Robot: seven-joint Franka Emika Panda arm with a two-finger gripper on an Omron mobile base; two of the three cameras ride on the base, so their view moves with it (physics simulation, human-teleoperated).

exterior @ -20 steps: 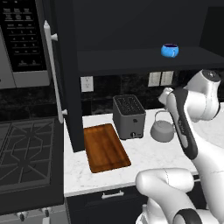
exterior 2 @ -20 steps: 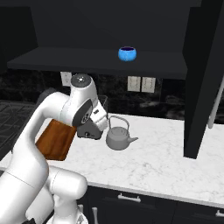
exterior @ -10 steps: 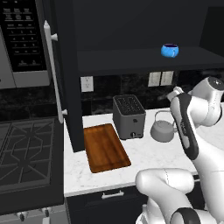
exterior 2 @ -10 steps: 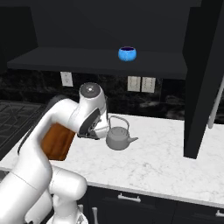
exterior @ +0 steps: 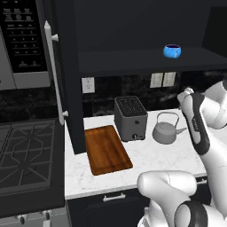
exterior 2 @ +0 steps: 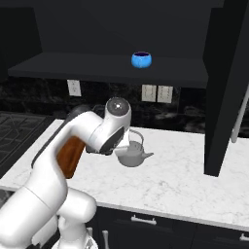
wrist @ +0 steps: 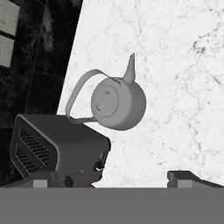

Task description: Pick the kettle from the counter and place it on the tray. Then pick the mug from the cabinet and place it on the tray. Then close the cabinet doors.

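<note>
The grey kettle (exterior: 166,131) (exterior 2: 132,153) stands on the white marble counter (exterior: 146,157) just right of the toaster, its spout pointing right. In the hand view I look down on the kettle (wrist: 118,103) from above, its wire handle arching toward the wall. My gripper (wrist: 116,180) hangs open over it, apart from it, with the fingertips (wrist: 189,177) spread wide and nothing between them. The wooden tray (exterior: 106,150) (exterior 2: 72,153) lies left of the toaster. A blue mug (exterior: 172,50) (exterior 2: 141,60) sits on the cabinet shelf (exterior: 146,57). Both cabinet doors (exterior: 66,75) (exterior 2: 226,87) stand open.
A boxy dark grey toaster (exterior: 131,117) (wrist: 57,146) stands between tray and kettle, close to the kettle. The microwave (exterior: 22,44) and stove (exterior: 26,159) are at the left. The open right door (exterior 2: 226,87) ends well above the counter. My forearm (exterior 2: 104,133) covers part of the tray.
My arm has swung to the right and over the kettle. The kettle, tray and mug have not moved.
</note>
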